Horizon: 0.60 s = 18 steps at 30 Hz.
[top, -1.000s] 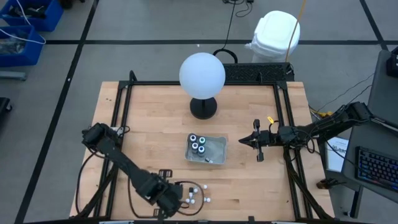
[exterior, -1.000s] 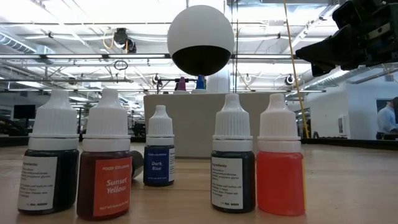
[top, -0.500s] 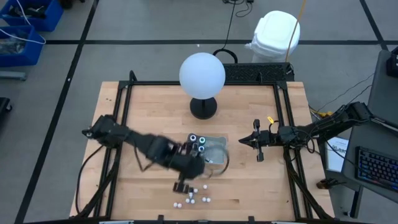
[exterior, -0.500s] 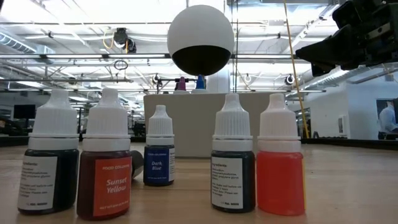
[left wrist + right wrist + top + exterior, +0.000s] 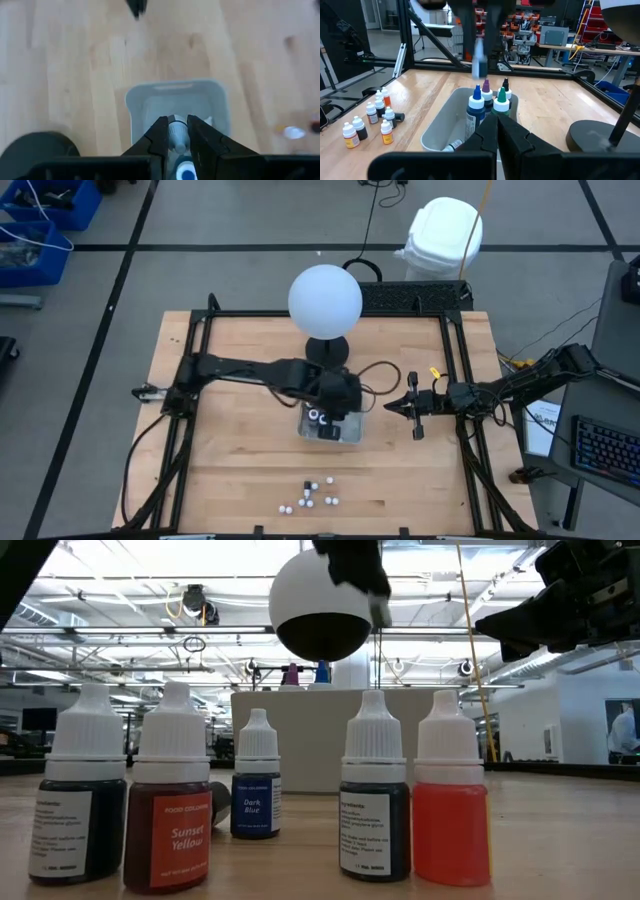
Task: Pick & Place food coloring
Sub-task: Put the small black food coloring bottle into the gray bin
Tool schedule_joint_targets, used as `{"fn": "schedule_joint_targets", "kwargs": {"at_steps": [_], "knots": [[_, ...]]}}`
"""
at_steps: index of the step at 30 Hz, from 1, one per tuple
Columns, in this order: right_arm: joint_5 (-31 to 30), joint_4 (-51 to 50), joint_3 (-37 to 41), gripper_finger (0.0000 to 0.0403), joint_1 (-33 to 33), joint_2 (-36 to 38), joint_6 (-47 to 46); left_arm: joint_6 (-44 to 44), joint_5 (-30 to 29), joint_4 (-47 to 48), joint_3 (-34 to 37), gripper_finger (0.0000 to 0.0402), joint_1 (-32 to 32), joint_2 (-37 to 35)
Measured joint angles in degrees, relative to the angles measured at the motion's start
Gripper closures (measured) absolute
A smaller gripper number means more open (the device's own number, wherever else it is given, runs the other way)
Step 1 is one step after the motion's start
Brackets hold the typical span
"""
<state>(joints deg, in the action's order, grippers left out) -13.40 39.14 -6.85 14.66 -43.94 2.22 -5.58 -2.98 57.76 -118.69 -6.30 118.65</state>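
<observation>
Two left-arm fingers [image 5: 161, 135] pinch a food coloring bottle [image 5: 176, 136] above the tray [image 5: 141, 97]; right fingers pressed together.

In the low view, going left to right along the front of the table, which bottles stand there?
Dark bottle with white label → Sunset Yellow bottle → Dark Blue bottle, smaller and set farther back → dark bottle with white label → orange-red bottle.

One small bottle [image 5: 176, 137] hangs pinched in the left hand [image 5: 174, 131] above the tray. Four larger bottles [image 5: 487, 102] stand upright inside; small white-capped ones [image 5: 309, 495] sit clustered on the desk's near edge.
</observation>
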Motion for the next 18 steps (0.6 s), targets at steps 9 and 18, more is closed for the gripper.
{"fn": "schedule_joint_targets", "kwargs": {"at_steps": [9,18], "knots": [[0.0,0.0,0.0,0.0403,-0.1,0.0,0.4,-1.8,-0.6,-2.8,0.0,0.0341,0.5,9.2],[0.0,0.0,0.0,0.0403,-0.1,0.0,0.7,-0.7,-1.1,-4.6,0.1,0.0341,1.8,14.3]]}}
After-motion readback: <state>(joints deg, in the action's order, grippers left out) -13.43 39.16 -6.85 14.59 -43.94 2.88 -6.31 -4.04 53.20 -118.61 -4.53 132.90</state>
